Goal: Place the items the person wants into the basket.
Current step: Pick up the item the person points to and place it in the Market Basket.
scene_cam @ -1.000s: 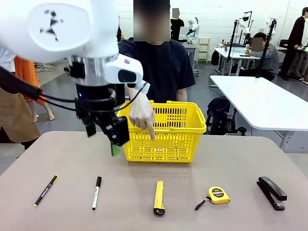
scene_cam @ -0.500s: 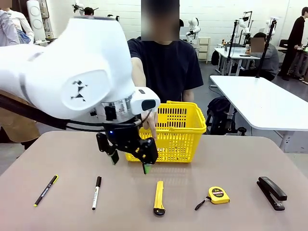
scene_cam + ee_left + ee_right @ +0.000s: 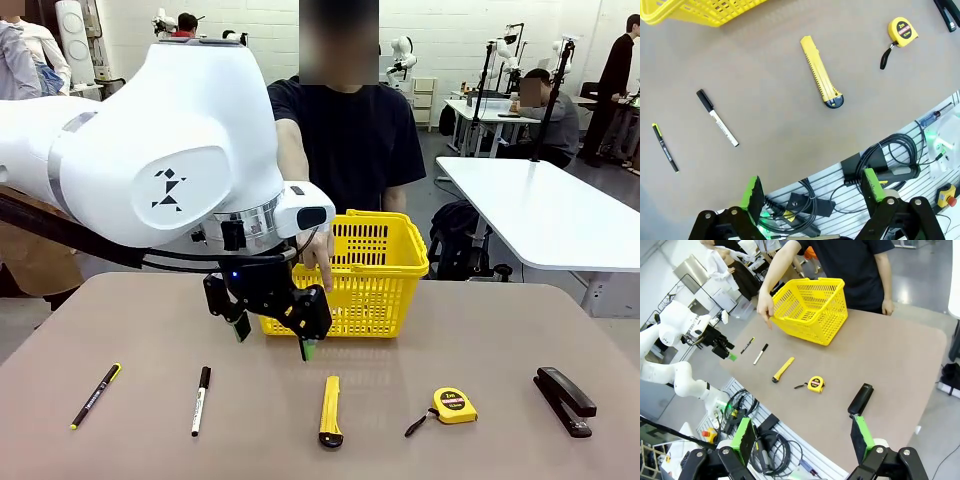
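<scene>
One yellow basket [image 3: 375, 270] stands at the upper centre of the table [image 3: 480, 330], and what shows of its interior in the right wrist view is bare lattice wall and floor. Five loose articles lie in a row along the lower edge of the front view: two pens [image 3: 96, 395] at lower left, the utility knife [image 3: 330, 410] at lower centre, the tape measure [image 3: 453, 405] just right of it and the stapler [image 3: 565, 400] at lower right, near the table's right edge. All five articles rest on the tabletop, well apart from the basket. Bare tabletop runs between the basket and the row, and a wide bare stretch lies to the right of the basket. The left gripper [image 3: 272, 340] hangs in front of the basket's lower left corner, above and to the left of the knife, jaws spread and holding nothing. The right gripper [image 3: 802, 435] is likewise released, high over the near edge of the table. The person stands behind the basket with one hand [image 3: 318, 262] at its left rim. Against a second ago, the left arm sits lower and nearer the frame's centre, and now partly covers that hand; the five articles and the basket are unmoved.
</scene>
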### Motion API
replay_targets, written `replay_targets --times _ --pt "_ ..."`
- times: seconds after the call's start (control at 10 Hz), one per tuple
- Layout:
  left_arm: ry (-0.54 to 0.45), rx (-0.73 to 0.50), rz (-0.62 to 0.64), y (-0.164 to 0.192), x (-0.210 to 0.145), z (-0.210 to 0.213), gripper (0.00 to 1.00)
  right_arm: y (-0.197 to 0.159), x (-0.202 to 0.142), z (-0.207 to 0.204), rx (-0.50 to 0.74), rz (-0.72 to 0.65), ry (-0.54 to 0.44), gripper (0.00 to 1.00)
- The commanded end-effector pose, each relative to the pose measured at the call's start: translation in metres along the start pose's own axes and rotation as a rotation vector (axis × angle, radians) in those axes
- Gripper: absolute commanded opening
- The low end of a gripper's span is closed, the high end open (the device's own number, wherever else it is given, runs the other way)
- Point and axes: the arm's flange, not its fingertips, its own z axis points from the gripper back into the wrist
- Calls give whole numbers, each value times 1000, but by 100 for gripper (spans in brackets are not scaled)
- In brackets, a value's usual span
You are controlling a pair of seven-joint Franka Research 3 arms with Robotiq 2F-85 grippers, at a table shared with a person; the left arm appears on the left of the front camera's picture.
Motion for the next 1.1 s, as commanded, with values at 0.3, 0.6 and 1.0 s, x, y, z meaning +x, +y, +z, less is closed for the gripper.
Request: replay_targets --times 0.3,0.6,1.0 --pt "-73 32 121 -48 27 -88 100 0 0 1 15 15 -10 100" --pt "-99 86 162 -76 28 -134 100 0 0 1 15 15 -10 100" --pt "-76 93 210 -76 38 -172 100 0 0 1 15 15 -10 100"
